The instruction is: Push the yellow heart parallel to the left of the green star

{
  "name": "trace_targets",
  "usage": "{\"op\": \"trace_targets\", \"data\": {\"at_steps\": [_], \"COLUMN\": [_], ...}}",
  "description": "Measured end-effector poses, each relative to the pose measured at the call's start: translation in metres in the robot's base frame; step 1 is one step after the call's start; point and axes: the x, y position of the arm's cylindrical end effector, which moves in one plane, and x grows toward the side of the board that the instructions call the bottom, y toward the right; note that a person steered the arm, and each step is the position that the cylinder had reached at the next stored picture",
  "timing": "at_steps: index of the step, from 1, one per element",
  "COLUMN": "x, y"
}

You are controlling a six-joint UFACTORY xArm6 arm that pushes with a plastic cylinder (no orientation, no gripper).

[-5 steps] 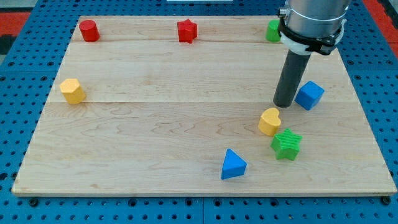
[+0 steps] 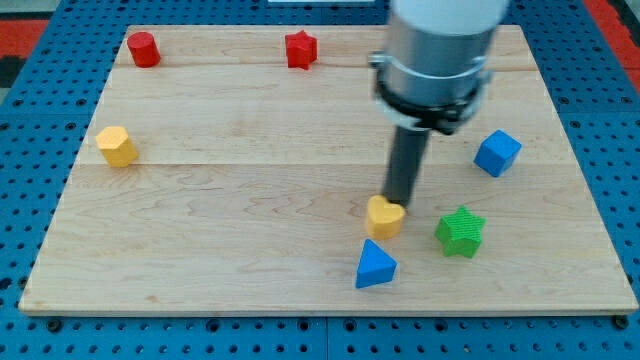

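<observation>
The yellow heart [image 2: 384, 216] lies on the wooden board, to the left of the green star [image 2: 460, 231] and slightly higher in the view, with a gap between them. My tip [image 2: 400, 202] rests at the heart's upper right edge, touching it. The rod and the arm above it are blurred with motion. The blue triangle [image 2: 375, 265] lies just below the heart.
A blue cube [image 2: 497, 152] sits at the right, above the star. A yellow hexagonal block [image 2: 117, 146] is at the left edge. A red cylinder [image 2: 143, 48] and a red star [image 2: 300, 49] lie along the top. The arm hides the top right area.
My tip moved left and down, pushing the yellow heart left, away from the green star. The green block at the top is now hidden behind the arm.
</observation>
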Motion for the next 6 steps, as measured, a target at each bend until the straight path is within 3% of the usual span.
{"op": "trace_targets", "data": {"at_steps": [1,3,4,6], "x": [0.000,0.001,0.029,0.034], "y": [-0.033,0.016,0.022,-0.055]}}
